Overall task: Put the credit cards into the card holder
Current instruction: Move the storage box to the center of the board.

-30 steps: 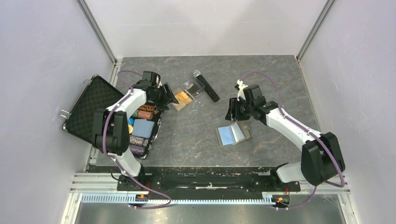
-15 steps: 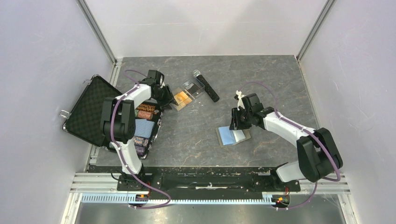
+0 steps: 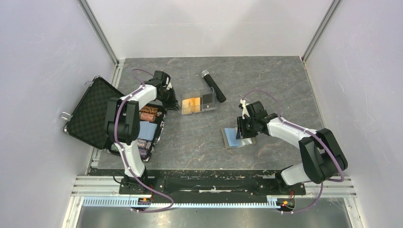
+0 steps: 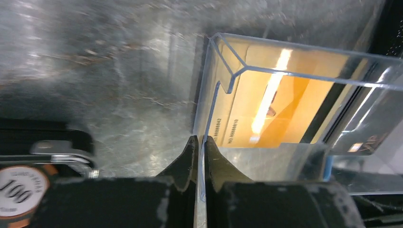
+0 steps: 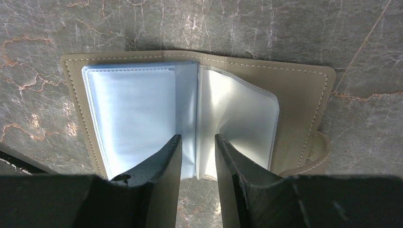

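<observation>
Clear box (image 3: 207,100) wall pinched in left gripper (image 4: 198,142), right gripper (image 5: 197,140) parted over open holder (image 5: 294,90); next I'd extract a card (image 4: 285,109).

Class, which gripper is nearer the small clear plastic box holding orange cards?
Left. The left gripper pinches a wall of the small clear plastic box; the right gripper sits over the open taupe wallet, apart.

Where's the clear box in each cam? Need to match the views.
Top external: box just above and left of picture centre, at the left end effector.
Left wrist: box fills the upper right; the left end effector is pinching its wall.
Right wrist: not in it.
Shared landmark: the orange cards inside the box, also seen through its wall in the left wrist view.
</observation>
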